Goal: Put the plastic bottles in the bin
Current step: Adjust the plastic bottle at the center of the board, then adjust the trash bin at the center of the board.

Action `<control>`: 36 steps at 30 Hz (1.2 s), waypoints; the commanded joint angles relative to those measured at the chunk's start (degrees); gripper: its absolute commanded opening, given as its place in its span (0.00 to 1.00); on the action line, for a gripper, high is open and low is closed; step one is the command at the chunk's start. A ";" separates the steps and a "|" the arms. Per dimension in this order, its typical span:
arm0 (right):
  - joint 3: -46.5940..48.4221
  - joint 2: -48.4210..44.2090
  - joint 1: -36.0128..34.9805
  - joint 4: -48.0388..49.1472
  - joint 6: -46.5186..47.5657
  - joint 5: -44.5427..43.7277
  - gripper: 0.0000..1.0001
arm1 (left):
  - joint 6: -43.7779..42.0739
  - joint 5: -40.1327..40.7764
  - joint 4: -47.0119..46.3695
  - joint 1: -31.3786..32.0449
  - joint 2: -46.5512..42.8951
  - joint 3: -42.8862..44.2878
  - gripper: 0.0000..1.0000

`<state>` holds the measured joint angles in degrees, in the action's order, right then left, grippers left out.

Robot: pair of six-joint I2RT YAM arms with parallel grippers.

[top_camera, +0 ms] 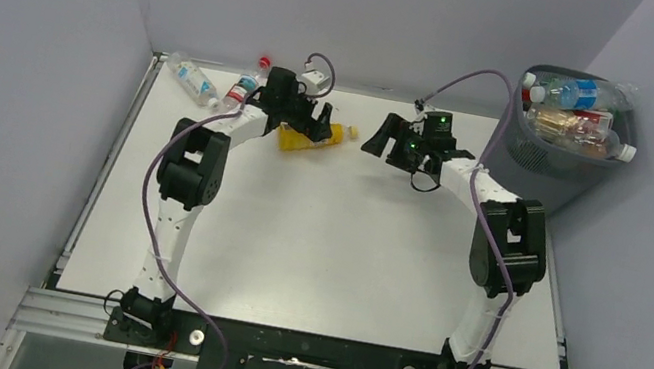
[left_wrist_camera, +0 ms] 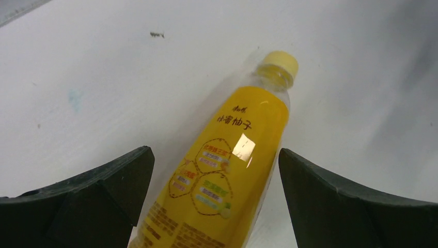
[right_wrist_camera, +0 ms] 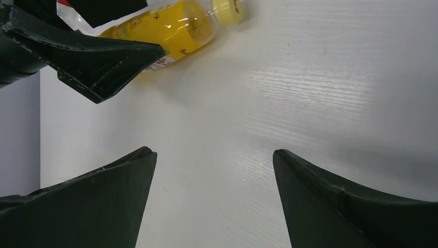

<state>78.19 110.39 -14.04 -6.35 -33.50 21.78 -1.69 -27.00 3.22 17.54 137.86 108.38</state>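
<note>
Yellow-labelled bottle, brown Chinese lettering ending 柚子, lies on the white table between my left gripper with its fingers spread, ungrasped; my right gripper hangs released nearby, empty.

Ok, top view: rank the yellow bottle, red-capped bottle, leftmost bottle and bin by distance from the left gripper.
1. Yellow bottle, between the left gripper jaws.
2. Red-capped bottle, to its left.
3. Leftmost bottle, back-left corner.
4. Bin, far right.
</note>
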 commanded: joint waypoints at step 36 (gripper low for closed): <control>44.79 -10.92 13.55 -38.89 20.79 -22.06 0.47 | 6.76 14.23 -0.81 4.96 -21.57 -25.75 0.71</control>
<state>117.05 96.16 0.75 -39.51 -16.60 1.69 3.66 -13.58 3.49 22.61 121.34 83.70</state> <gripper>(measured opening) 0.472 0.716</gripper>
